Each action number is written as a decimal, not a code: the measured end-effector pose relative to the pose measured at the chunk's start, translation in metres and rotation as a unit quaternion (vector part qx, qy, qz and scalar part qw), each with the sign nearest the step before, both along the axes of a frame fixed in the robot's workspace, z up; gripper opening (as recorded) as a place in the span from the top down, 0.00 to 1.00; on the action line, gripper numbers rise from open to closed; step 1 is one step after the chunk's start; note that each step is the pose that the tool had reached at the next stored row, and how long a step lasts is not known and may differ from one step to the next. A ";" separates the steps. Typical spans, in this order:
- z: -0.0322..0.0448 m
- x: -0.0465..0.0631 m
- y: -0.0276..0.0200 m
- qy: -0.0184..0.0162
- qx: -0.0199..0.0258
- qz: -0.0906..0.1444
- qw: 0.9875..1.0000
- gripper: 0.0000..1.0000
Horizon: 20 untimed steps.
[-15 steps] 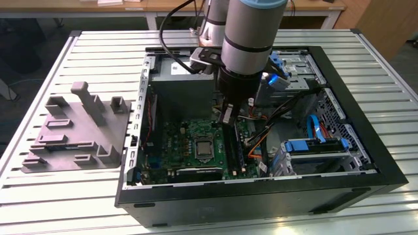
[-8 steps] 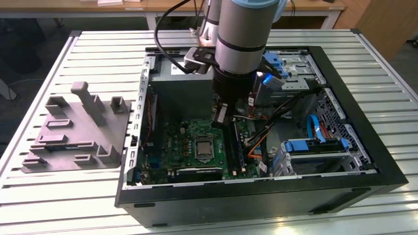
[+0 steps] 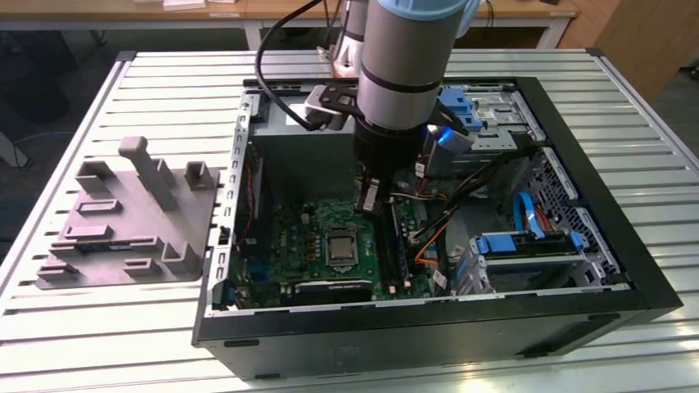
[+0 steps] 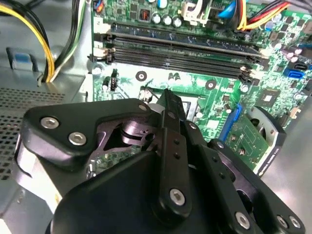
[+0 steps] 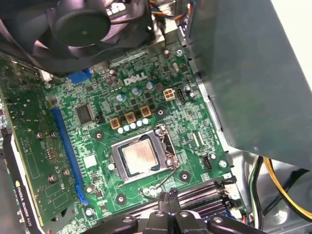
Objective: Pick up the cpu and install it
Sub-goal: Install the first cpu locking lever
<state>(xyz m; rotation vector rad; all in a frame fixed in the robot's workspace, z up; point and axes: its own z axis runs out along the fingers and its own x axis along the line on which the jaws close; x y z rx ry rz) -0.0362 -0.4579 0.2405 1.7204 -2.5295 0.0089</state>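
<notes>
The cpu point(image 5: 140, 156), a small square chip with a pale metal top, lies flat inside the silver socket frame point(image 5: 168, 148) on the green motherboard point(image 5: 97, 92). In the exterior view the socket point(image 3: 340, 246) sits mid-board inside the open computer case. My gripper point(image 3: 372, 201) hangs just above the board, a little behind the socket and towards the exterior view's right. In the first wrist view my gripper point(image 5: 168, 197) is over the memory slots beside the socket, apart from the cpu. Its fingers point(image 4: 171, 105) are pressed together with nothing between them.
The black case wall point(image 3: 437, 327) surrounds the board. A grey metal box point(image 3: 300, 151) stands behind the socket, and a fan point(image 5: 83, 24) and an expansion card point(image 5: 24, 146) lie nearby. Loose cables point(image 3: 437, 237) and blue drive brackets point(image 3: 525, 244) are at the exterior view's right. A grey fixture point(image 3: 131, 221) rests on the table.
</notes>
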 end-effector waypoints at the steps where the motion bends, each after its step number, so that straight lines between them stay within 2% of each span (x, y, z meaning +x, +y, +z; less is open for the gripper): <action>1: 0.0000 0.000 0.0000 0.000 0.000 0.000 1.000 0.89; 11: -0.0003 -0.002 -0.0002 0.000 0.000 0.000 1.000 0.89; 14: -0.0011 -0.005 -0.0006 0.000 0.000 0.009 1.000 0.89; 20: -0.0015 -0.005 -0.0083 0.000 0.000 0.013 1.000 0.89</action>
